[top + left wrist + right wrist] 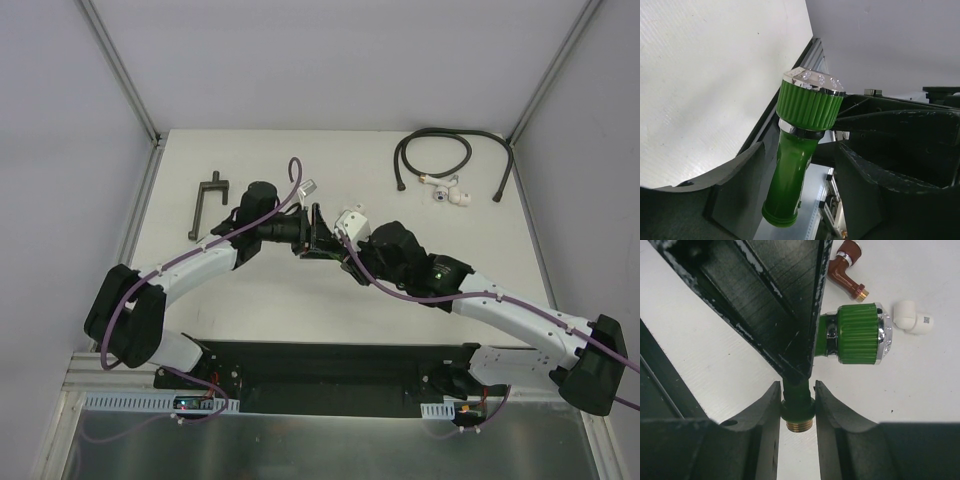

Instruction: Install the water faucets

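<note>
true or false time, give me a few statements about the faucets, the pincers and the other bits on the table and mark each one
1. The right pincer is closed on the threaded end of the green faucet. True.
2. The dark red faucet is lifted off the table. False: it lies on the table, with nothing gripping it.
3. The white elbow fitting lies on the table close to the dark red faucet. True.
4. The black hose is screwed onto the green faucet. False: it lies coiled at the far right of the table, away from both pincers.
</note>
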